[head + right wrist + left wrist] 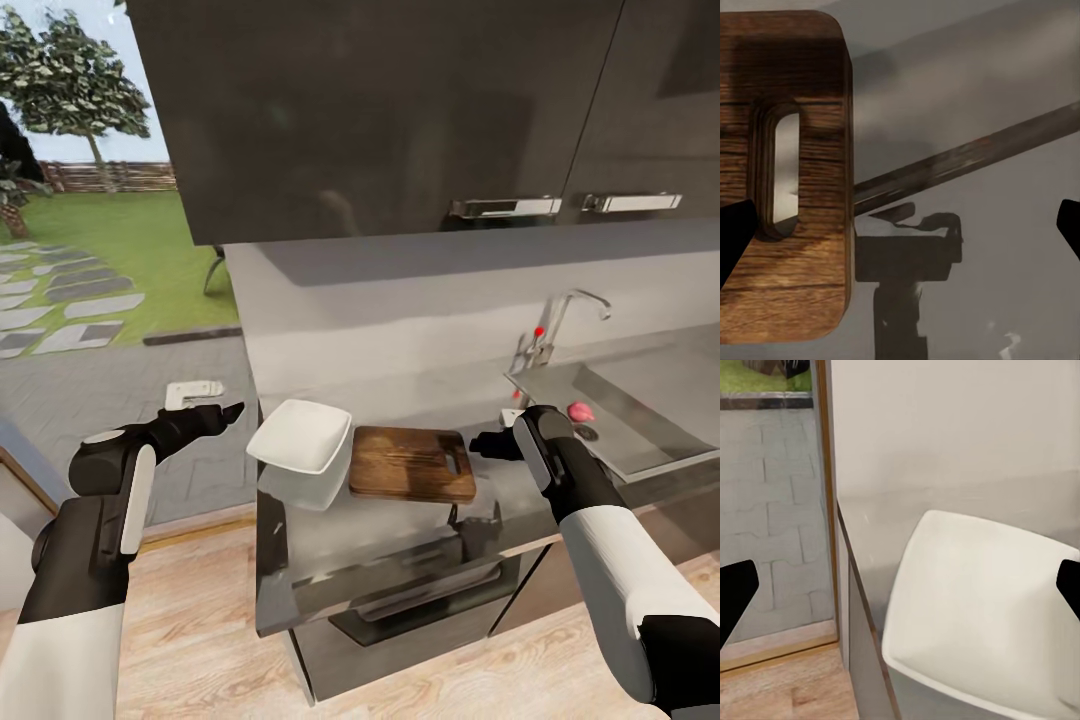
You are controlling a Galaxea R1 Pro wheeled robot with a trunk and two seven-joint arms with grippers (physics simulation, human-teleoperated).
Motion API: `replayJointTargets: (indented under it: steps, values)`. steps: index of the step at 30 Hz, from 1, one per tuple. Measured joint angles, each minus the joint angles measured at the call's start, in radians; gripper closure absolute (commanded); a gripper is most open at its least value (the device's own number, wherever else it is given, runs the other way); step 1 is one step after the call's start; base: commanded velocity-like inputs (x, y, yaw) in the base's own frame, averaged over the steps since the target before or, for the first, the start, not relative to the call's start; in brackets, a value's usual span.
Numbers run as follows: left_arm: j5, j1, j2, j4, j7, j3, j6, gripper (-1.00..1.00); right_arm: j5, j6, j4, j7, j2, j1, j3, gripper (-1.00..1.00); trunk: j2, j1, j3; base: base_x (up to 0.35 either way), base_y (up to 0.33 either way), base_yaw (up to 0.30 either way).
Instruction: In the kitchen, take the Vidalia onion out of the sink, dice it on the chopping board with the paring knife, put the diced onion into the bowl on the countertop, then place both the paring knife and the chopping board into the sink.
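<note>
In the head view the right gripper [482,444] hovers empty just beside the chopping board [412,463], with the Vidalia onion [579,410] beyond its fingers in the sink [640,440]. To fetch it well, the arm should swing over the basin and descend upright around the bulb. The left gripper [228,412] hangs off the worktop [400,530] near the bowl [300,435].

The left wrist view shows spread fingers [735,592] framing the bowl [982,615].

The right wrist view shows spread fingers [733,236] over the chopping board's [810,247] slot end. No writing is legible.

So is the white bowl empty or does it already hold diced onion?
Empty. The bowl shows only bare white inside, and the Vidalia onion lies whole in the sink.
</note>
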Motion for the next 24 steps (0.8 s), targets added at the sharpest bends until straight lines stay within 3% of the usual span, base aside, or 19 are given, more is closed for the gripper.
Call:
replayJointTargets:
  steps: [13,24]
  values:
    - [0.0,0.0,0.0,0.0,0.0,0.0,0.0,-1.0,0.0,0.0,0.0,0.0,0.0,0.0,0.0,-1.0,0.0,0.0,-0.001,0.108,0.0,0.0]
    - [0.0,0.0,0.0,0.0,0.0,0.0,0.0,-1.0,0.0,0.0,0.0,0.0,0.0,0.0,0.0,-1.0,0.0,0.0,-0.001,0.024,0.0,0.0]
